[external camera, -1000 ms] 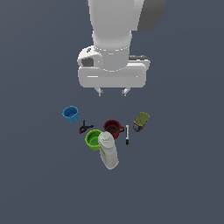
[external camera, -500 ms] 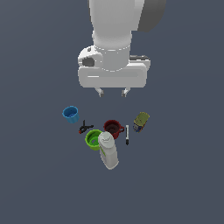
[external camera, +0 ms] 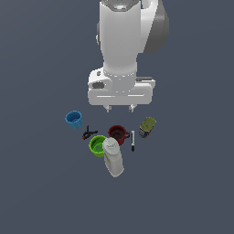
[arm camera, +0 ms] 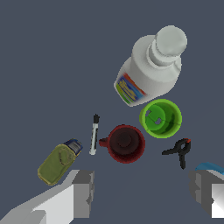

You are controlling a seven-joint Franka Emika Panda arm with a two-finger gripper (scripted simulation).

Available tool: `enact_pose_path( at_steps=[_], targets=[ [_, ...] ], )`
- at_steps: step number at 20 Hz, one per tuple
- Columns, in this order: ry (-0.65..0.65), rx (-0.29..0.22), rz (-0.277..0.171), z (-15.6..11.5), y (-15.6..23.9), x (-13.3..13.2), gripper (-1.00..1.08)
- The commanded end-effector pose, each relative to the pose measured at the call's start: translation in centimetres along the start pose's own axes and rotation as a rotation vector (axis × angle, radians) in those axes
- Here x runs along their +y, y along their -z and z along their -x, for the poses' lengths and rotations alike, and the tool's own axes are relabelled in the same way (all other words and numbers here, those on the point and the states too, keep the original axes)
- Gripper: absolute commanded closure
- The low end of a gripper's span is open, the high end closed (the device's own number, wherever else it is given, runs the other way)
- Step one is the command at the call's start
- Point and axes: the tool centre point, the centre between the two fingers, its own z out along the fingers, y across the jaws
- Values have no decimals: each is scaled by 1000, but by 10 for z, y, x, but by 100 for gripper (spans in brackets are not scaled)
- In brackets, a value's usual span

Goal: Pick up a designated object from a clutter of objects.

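We take the dark red mug (external camera: 118,134) as landmark: it stands upright amid the clutter on the table (external camera: 41,183). Green cup (external camera: 97,145) just beside it, white bottle (external camera: 113,156) beside both. Marker (external camera: 133,140) near the mug's handle side, olive box (external camera: 147,126) beyond it. Clamp (external camera: 89,133) and blue cup (external camera: 73,119) lie opposite. Gripper (external camera: 119,109) hangs above the mug, jaws released, grasping nothing.
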Motion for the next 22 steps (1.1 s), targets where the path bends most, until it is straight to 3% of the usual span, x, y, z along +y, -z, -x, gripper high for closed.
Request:
enact_pose_path(
  at_steps=[1,12,22],
  targets=[
    [17,-6,-3,0,-22,-3,-60],
    [105,-31,-25,16,-134,-20,-60],
    [140,-42,-35,32,-179,-27,-60]
  ],
)
